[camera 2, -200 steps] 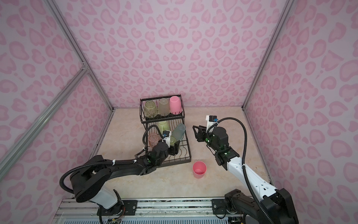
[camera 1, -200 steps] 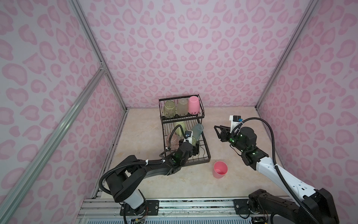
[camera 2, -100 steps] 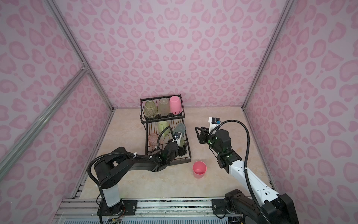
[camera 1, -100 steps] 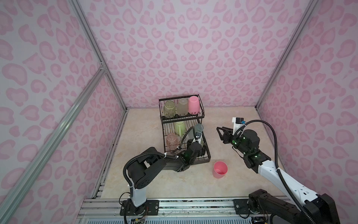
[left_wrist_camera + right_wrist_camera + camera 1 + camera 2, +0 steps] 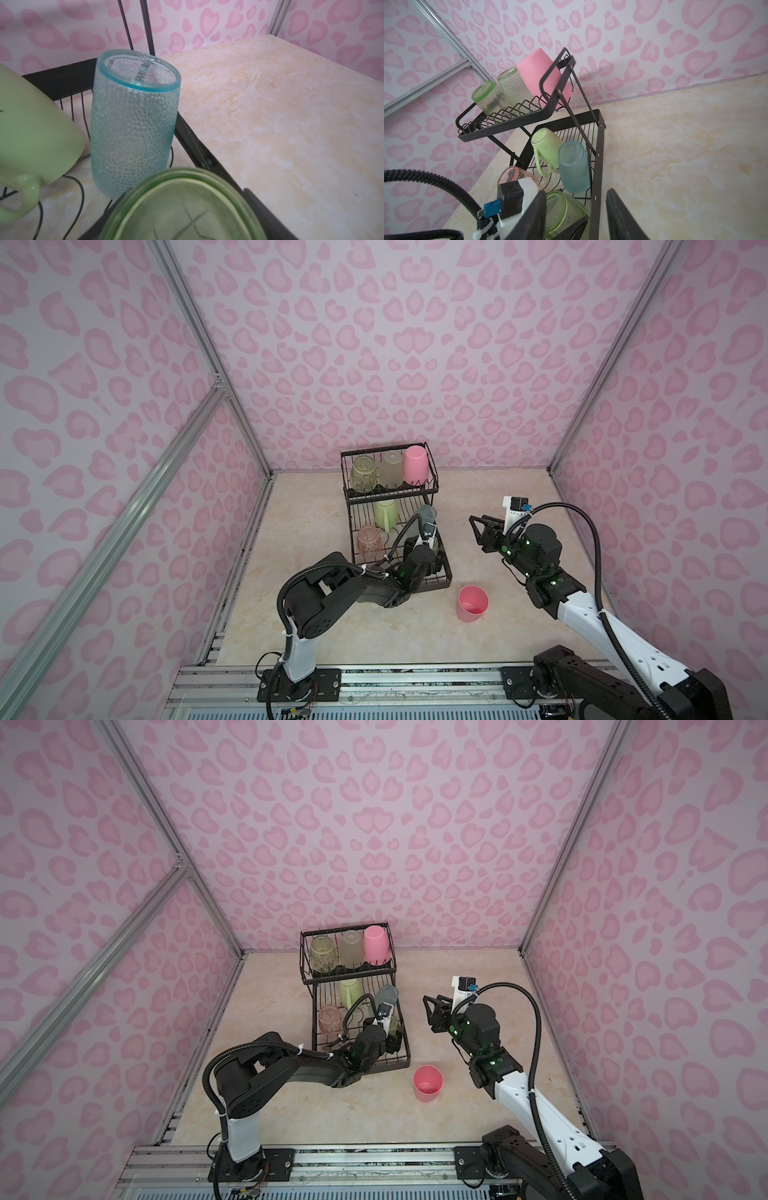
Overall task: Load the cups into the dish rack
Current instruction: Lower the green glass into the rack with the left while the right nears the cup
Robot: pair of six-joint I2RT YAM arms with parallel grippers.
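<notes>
Yellow-green cup [image 5: 562, 209] has come down onto the dish rack [image 5: 597, 166] lower tray, left tool [image 5: 434, 553] seemingly still clamping it. Right tool [image 5: 478, 533] gapes empty, and one pink cup [image 5: 472, 605] awaits loading.

Pink heart-blotch wallpaper covers the walls [image 5: 395, 344] on the left, right and far sides. Silver frame posts [image 5: 202, 344] stand in the far corners. The pale cream marbled floor [image 5: 316, 506] is evenly lit.

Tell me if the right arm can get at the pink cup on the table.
Probably yes. The pink cup stands upright on the table off the dish rack's near corner, nothing around it; the right gripper is open and empty nearby; the left gripper is at the rack.
</notes>
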